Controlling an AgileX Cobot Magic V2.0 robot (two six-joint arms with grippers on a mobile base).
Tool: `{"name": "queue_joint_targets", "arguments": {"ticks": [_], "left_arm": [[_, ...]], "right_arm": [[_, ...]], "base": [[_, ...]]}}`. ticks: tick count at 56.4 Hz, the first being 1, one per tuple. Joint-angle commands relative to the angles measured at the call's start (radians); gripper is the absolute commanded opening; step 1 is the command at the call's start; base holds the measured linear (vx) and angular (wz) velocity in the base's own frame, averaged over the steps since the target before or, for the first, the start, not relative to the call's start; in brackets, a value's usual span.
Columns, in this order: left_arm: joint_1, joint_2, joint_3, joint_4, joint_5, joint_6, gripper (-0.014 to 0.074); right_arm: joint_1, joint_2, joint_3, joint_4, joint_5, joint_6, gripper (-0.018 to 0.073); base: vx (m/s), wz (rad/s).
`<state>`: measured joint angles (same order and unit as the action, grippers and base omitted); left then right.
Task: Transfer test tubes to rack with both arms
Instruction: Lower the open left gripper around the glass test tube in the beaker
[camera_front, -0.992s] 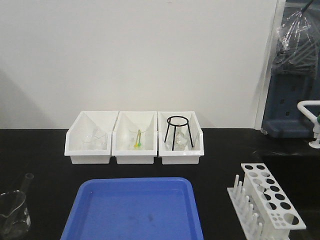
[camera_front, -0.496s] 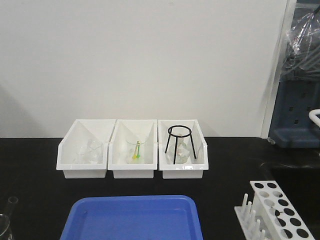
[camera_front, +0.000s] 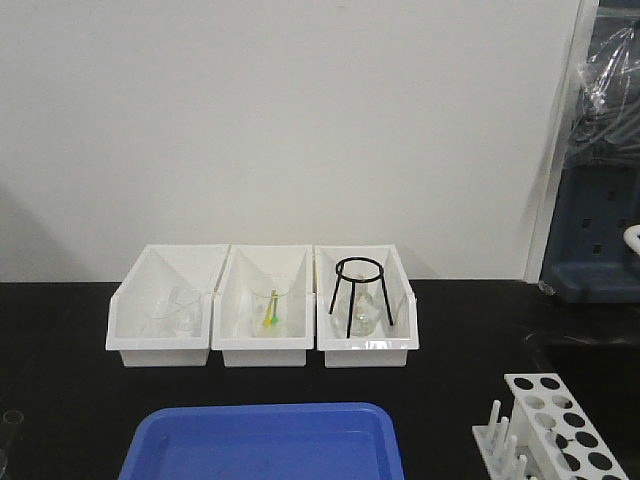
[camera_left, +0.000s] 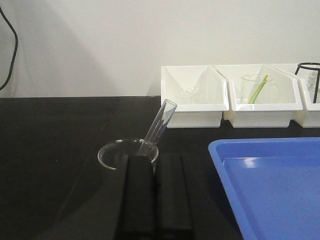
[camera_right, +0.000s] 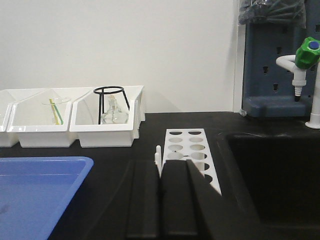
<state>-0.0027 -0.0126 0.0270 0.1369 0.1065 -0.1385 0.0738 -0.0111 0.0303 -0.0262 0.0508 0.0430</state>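
In the left wrist view a clear test tube (camera_left: 161, 122) leans tilted in a glass beaker (camera_left: 112, 152) on the black bench. My left gripper (camera_left: 156, 159) is shut and empty, its tips just in front of the beaker. The white rack (camera_right: 189, 149) with rows of round holes stands right behind my right gripper (camera_right: 161, 164), which is also shut and empty. White pegs (camera_right: 158, 152) show at the rack's left side. In the front view the rack (camera_front: 555, 425) sits at the bottom right, and neither gripper shows there.
Three white open-front bins (camera_front: 262, 348) line the wall, holding glassware and a black ring stand (camera_front: 359, 290). A blue tray (camera_front: 262, 440) lies in the middle front. A dark sink (camera_right: 280, 170) with a green-capped tap (camera_right: 305, 55) is right of the rack.
The front view has shifted: bins, tray and rack sit lower in the frame, and the beaker at the lower left has dropped out of sight.
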Motion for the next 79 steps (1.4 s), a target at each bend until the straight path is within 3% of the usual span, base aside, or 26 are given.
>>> {"name": "queue_joint_targets", "arguments": {"ticks": [1,26,36,46,51,62,79], "left_arm": [[0.003,-0.012,-0.025,-0.001,-0.081,0.0,-0.0004],[0.004,-0.012,-0.033,-0.002,-0.153,-0.001,-0.0004],[0.004,-0.009,-0.093,-0.008,-0.344,0.0,0.0],[0.004,0.077,-0.284,0.026,-0.19,0.002,0.003],[0.004,0.17,-0.366,0.079,-0.127,0.004,0.0058],[0.004,0.356,-0.397,0.179,-0.14,0.01,0.014],[0.004,0.579,-0.397,0.181,-0.139,0.006,0.0402]], "right_arm": [[-0.006,-0.01,0.014,-0.005,-0.081,0.0,-0.0009],[-0.006,-0.01,0.014,-0.005,-0.162,0.0,-0.0009],[-0.006,-0.003,-0.051,-0.034,-0.223,-0.023,-0.0009],[-0.006,0.113,-0.242,-0.054,-0.109,-0.043,-0.0008],[-0.006,0.198,-0.312,-0.054,-0.081,-0.043,-0.0005],[-0.006,0.374,-0.341,-0.054,-0.078,-0.032,0.0012],[-0.006,0.517,-0.341,-0.054,-0.096,-0.032,0.0169]], "base": [[0.0,0.0],[0.0,0.0],[0.0,0.0],[0.0,0.0],[0.0,0.0],[0.0,0.0],[0.0,0.0]]}}
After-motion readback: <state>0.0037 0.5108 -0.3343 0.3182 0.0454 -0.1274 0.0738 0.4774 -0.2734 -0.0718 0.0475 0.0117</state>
